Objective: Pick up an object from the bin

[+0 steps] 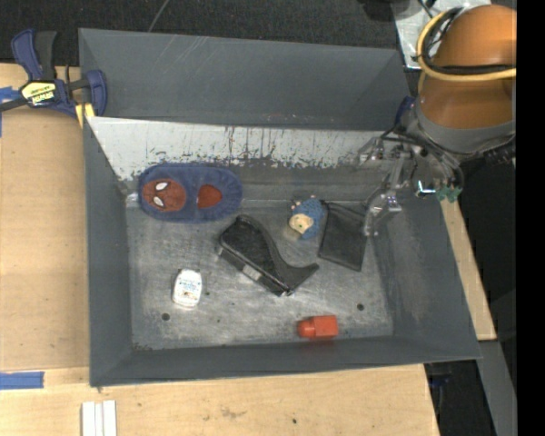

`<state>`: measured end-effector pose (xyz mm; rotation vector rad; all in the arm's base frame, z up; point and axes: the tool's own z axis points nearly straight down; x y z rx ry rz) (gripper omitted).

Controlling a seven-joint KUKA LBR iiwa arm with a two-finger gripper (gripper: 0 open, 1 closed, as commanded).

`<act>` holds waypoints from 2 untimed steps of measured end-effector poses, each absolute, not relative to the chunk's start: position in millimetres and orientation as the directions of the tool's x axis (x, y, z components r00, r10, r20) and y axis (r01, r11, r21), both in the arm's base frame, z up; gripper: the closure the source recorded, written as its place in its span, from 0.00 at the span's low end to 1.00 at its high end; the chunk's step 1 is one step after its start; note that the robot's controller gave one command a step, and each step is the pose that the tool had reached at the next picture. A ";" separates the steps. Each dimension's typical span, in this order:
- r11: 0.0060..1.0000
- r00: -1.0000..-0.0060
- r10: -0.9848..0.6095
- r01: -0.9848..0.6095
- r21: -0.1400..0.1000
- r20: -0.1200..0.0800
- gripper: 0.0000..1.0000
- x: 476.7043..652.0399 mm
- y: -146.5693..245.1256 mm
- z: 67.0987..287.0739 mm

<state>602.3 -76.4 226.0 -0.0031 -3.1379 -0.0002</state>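
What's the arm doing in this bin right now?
The gripper is at the right side of the grey bin, by the upper right corner of a dark flat square piece. It carries nothing that I can see. A small blue and yellow figure and a black angled thing lie just left of that piece.

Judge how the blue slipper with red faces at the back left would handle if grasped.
The blue slipper looks plush, so it is probably light and floppy, sagging from a pinch. Lying flat, it would likely slide, not roll, if pushed.
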 end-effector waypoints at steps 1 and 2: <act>0.997 -0.997 -0.073 -0.073 -0.003 -0.035 0.00 609.9 -37.6 99.7; 0.997 -0.996 -0.072 -0.072 -0.006 -0.044 1.00 611.9 -39.2 100.0</act>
